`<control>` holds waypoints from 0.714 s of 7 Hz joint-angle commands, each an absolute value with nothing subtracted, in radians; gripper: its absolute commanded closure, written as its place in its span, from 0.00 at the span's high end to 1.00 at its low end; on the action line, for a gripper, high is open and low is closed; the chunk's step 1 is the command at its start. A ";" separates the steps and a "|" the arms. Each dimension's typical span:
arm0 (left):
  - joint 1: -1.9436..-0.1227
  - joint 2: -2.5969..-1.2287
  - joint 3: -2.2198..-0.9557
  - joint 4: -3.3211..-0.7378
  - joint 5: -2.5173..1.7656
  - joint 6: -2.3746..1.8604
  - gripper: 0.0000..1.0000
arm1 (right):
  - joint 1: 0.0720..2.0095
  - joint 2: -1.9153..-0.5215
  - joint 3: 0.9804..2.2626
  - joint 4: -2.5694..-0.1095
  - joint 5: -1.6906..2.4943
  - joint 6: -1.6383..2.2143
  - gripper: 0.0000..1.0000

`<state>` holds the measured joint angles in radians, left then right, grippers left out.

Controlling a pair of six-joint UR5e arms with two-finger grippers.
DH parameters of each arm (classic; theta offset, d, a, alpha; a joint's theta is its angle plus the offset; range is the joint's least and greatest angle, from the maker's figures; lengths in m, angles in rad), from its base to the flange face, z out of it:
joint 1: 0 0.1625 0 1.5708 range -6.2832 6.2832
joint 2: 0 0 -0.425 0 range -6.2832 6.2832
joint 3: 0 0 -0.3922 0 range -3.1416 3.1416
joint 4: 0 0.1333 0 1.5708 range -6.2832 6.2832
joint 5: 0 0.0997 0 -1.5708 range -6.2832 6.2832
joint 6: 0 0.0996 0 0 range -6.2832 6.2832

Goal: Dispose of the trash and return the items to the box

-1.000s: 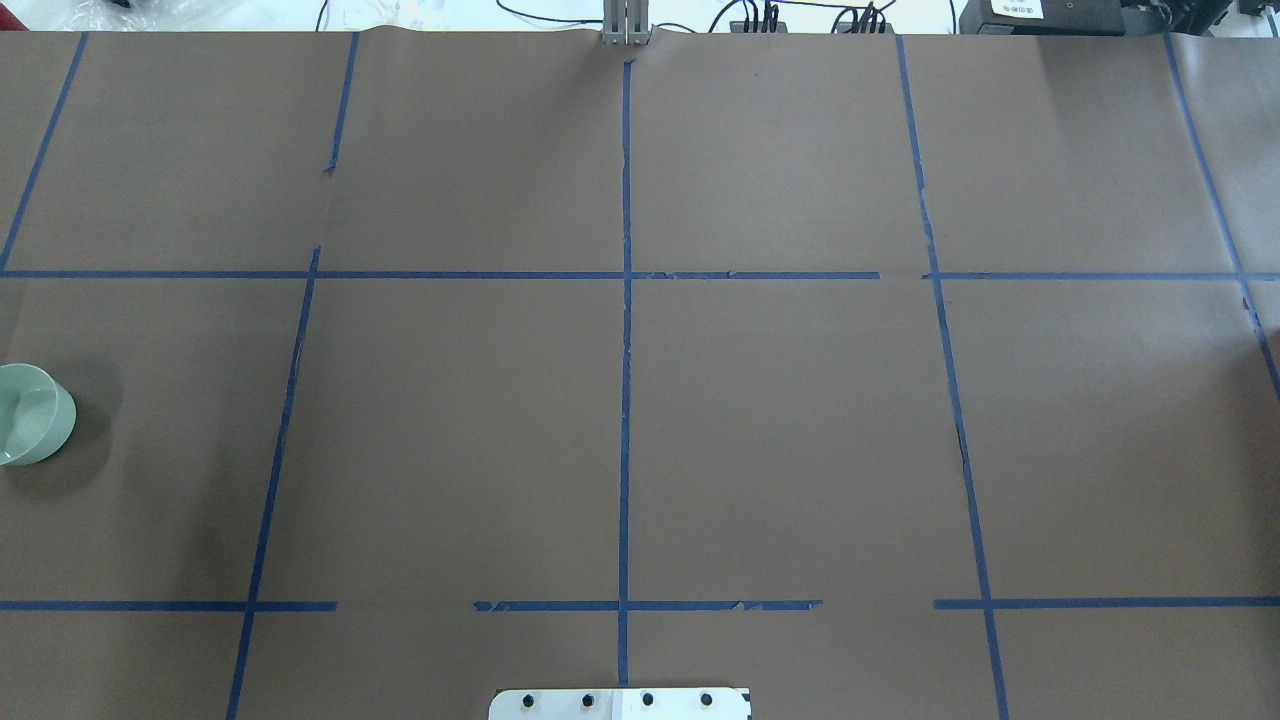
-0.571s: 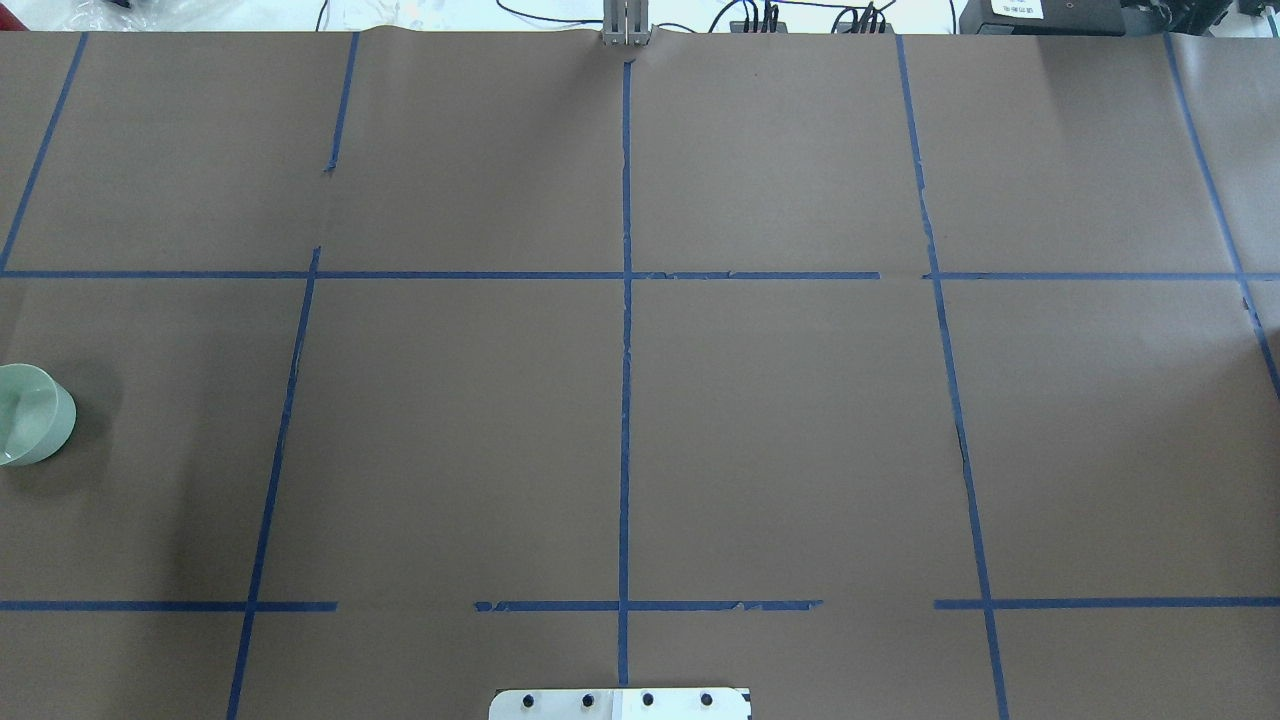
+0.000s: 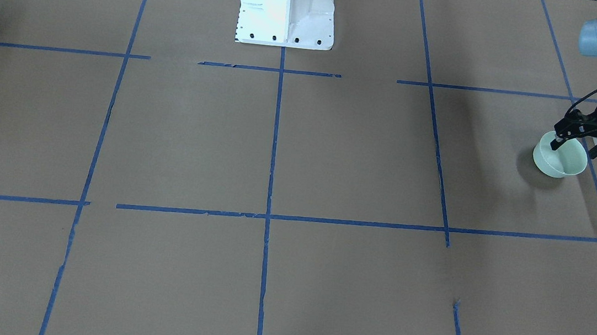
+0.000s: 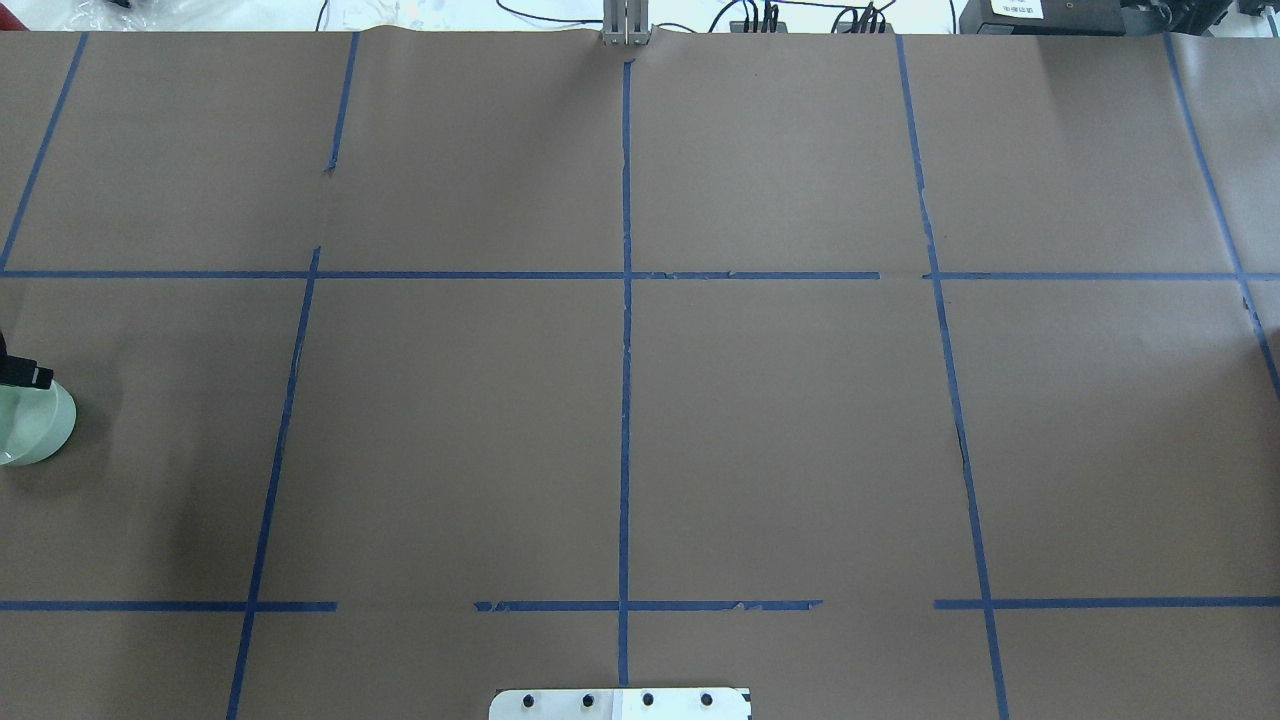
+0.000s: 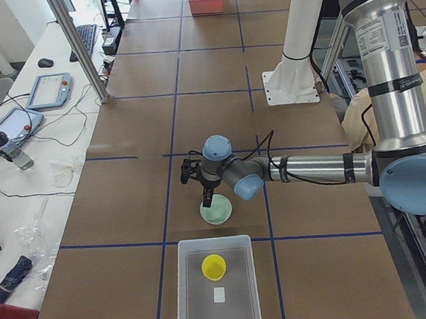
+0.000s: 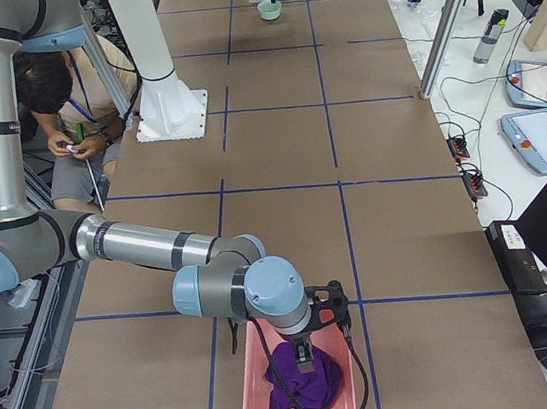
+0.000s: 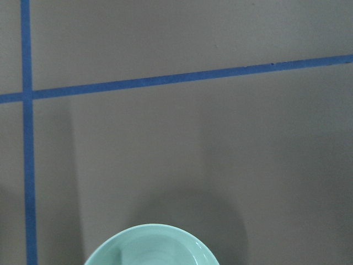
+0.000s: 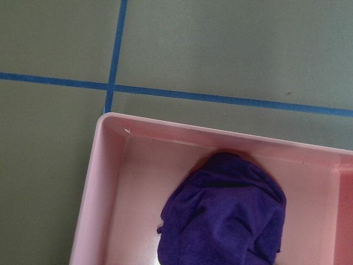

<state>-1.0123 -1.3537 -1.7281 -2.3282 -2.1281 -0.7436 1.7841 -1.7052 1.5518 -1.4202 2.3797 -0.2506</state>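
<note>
Noted bowl (image 3: 559, 160) upright on counter (image 3: 333, 154), mouth up, at the end on the robot's left, just beside box (image 5: 182, 296) but outside it; seen cup (image 5: 213, 267) upright inside box, near its end next to the bowl.

Judged bowl light, stiff, thin-walled and smooth, probably plastic; expect slip under a weak pinch and a tilt if lifted by one side; best taken at the rim, one finger inside the wall and one outside; no handle to aim for.

Round in plan, so no long axis along the counter; only axis vertical, opening upward; any rim point as good as another.

Logged left hand (image 3: 575, 144) over bowl, spread, one finger still above the opening, the other outside the wall toward box; cannot resolve contact with the wall.

Logged right hand (image 6: 306, 353) low over purple cloth (image 8: 223, 215) in pink bin (image 8: 96, 187) at the opposite end; spread or pressed together, cannot tell.

Judged step in hand: closing on the rim for the move into box.
</note>
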 commanded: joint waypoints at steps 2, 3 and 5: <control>-0.881 -1.351 -1.703 -2.325 -2.012 -0.837 0.87 | 1.769 -1.704 1.555 -1.419 2.450 -0.229 1.00; -0.879 -1.353 -1.700 -2.332 -2.013 -0.838 0.76 | 1.766 -1.704 1.575 -1.419 2.480 -0.218 1.00; -0.877 -1.353 -1.700 -2.332 -2.013 -0.836 0.56 | 1.629 -1.703 1.815 -1.420 2.517 0.116 1.00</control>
